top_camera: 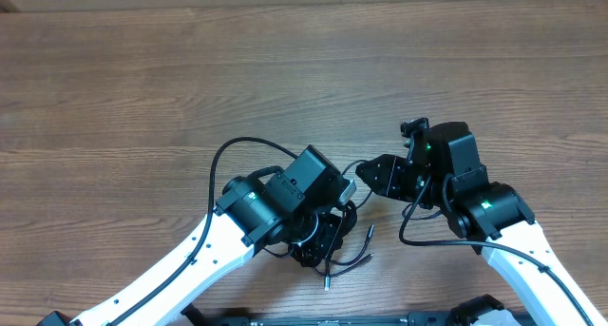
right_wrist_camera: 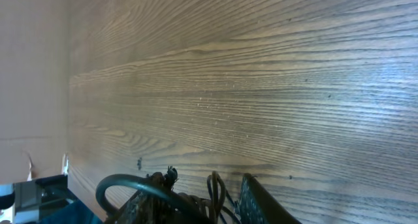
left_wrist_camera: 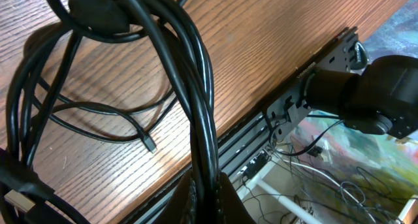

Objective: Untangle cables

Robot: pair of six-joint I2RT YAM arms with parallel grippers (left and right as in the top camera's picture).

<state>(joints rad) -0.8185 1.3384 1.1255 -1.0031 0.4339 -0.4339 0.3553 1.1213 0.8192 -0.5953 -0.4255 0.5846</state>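
The cables (top_camera: 344, 255) are a small black tangle held up above the wood near the table's front edge, between my two arms. My left gripper (top_camera: 328, 233) points down into the tangle, mostly hidden under its own wrist. In the left wrist view a bunch of cables (left_wrist_camera: 196, 87) runs straight between the closed fingers of the left gripper (left_wrist_camera: 209, 201). Some loose plug ends stick out of the tangle. My right gripper (top_camera: 361, 179) reaches in from the right. In the right wrist view its fingers (right_wrist_camera: 258, 201) stand on either side of looped cables (right_wrist_camera: 215, 188), and the right gripper (right_wrist_camera: 196, 208) is closed against them.
The wooden table (top_camera: 285, 69) stretches away behind the tangle. Its front edge with a black rail (left_wrist_camera: 261, 139) runs close by the cables. A black arm joint (left_wrist_camera: 366, 93) sits at that edge. Loose wires (left_wrist_camera: 339, 185) hang below the table.
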